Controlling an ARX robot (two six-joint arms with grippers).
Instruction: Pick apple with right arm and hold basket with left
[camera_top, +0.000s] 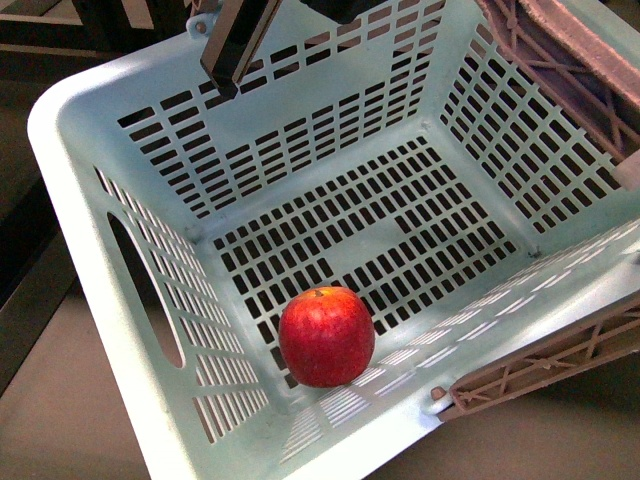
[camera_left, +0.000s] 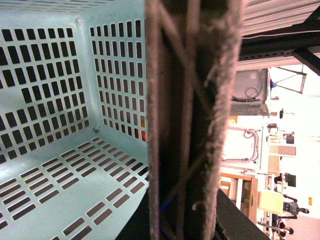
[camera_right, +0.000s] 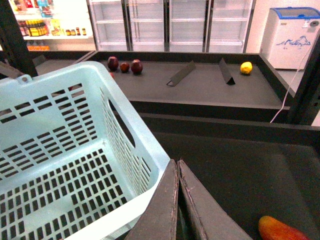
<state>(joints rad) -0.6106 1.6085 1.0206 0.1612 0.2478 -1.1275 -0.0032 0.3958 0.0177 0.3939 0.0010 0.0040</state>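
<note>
The apple (camera_top: 326, 336) is lying in the basket (camera_top: 90, 200); our left end effector (camera_left: 185, 220) is clamping its handle (camera_left: 190, 100), and our right end effector (camera_right: 177, 172) is pressing closed on nothing.

Glass-door fridges (camera_right: 170, 22) behind dark display shelf (camera_right: 210, 82).

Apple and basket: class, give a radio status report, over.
Right end effector shut, empty, outside the basket. Apple lying inside, near corner, uncovered. Left end effector hidden; handle fills the middle of its camera.
</note>
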